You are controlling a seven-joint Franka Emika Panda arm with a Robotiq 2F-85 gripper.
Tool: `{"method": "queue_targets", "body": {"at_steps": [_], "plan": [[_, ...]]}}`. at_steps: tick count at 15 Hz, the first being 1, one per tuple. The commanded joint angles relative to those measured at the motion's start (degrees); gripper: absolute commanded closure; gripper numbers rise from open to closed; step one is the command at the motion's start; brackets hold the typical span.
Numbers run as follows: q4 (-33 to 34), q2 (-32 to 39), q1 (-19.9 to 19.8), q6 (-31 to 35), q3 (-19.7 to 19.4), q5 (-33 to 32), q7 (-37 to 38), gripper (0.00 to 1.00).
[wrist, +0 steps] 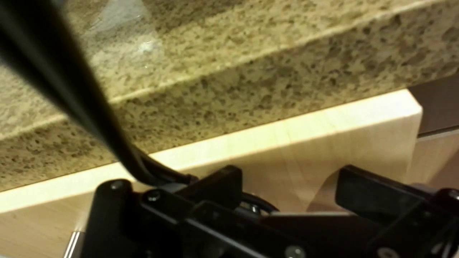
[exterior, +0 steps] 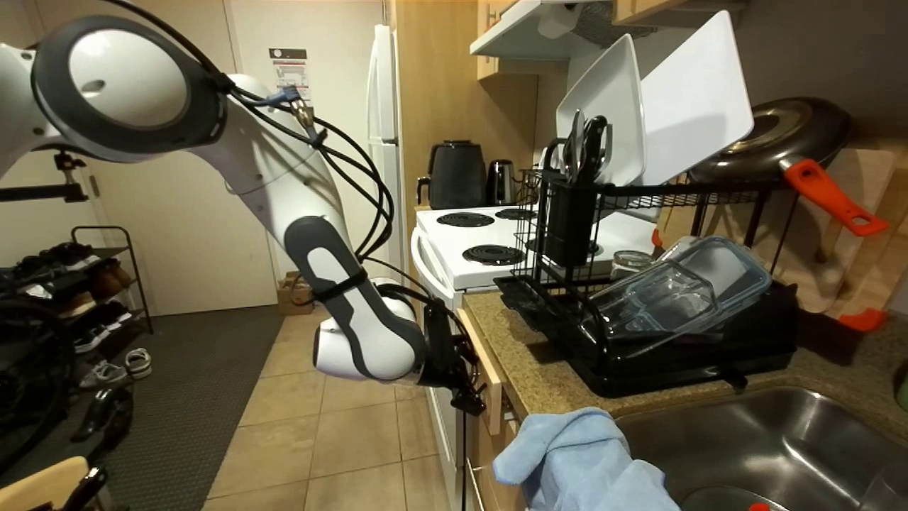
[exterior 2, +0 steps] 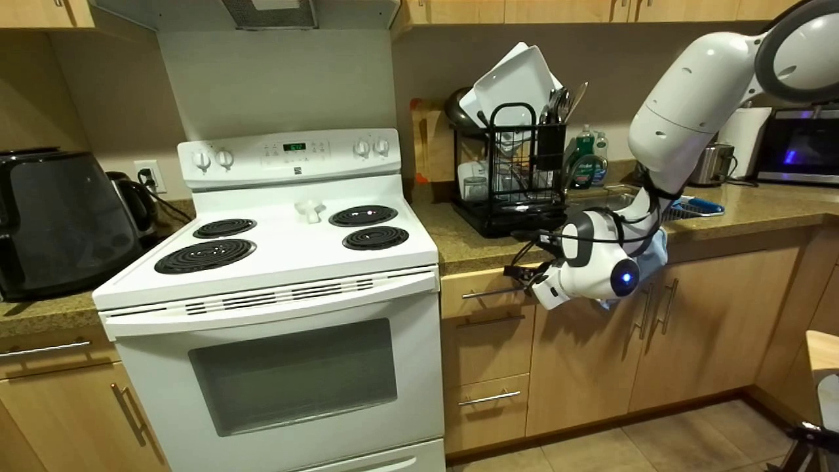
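Blurred cables (wrist: 95, 107) slant across the wrist view nearest the lens; past them the pincer (wrist: 288, 186) stands spread, with no thing seen pinched between its two fingers (wrist: 229, 182). Straight beyond the fingertips lies the front of one drawer (wrist: 365, 147), the topmost, jutting a little from under the counter (wrist: 233, 93). Its one handle (exterior 2: 490, 293) has its long axis level, along the counter's edge; in an exterior view it runs from beside the pincer toward the stove (exterior 2: 295, 252). Whether a finger touches handle or drawer, I cannot tell. Only one arm (exterior: 277, 177) shows, so no other competes for nearness.

Under that drawer sit two lower drawers (exterior 2: 485, 351), both looking closed. On the counter above is one rack (exterior: 681, 376), bearing two white plates (exterior: 613, 113) (the rear one may be a board), one pan (exterior: 773, 142), and glassware (exterior: 731, 270) that overlaps too much to count. One blue cloth (exterior: 582, 461) drapes over the front edge, beside one sink (exterior: 716, 433). Farther off, the one stove has four burners (exterior 2: 375, 237).
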Motion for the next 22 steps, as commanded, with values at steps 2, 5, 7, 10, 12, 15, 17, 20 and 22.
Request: {"method": "queue_targets", "body": {"at_steps": [2,5,7,10,12,15,17,20,22], "plan": [[3.6,1.3,0.1,1.1,-1.2,-0.5,3.2,0.58],[2.5,1.2,-0.4,-0.5,-2.0,-0.4,3.3,0.77],[1.9,1.0,-1.4,-1.4,-2.7,-0.4,4.1,0.91],[1.6,1.0,-2.6,-1.4,-3.9,-0.3,5.1,1.00],[1.2,1.0,-3.0,-1.6,-4.2,-0.2,5.3,1.00],[-0.4,1.7,-2.5,-1.3,-2.3,-0.2,3.4,0.98],[-0.5,1.6,-5.1,-2.7,0.3,-0.2,2.9,0.90],[-0.5,1.6,-5.7,-3.0,0.9,-0.2,2.8,0.90],[-0.5,1.6,-5.7,-3.1,1.0,-0.2,2.8,0.90]]}}
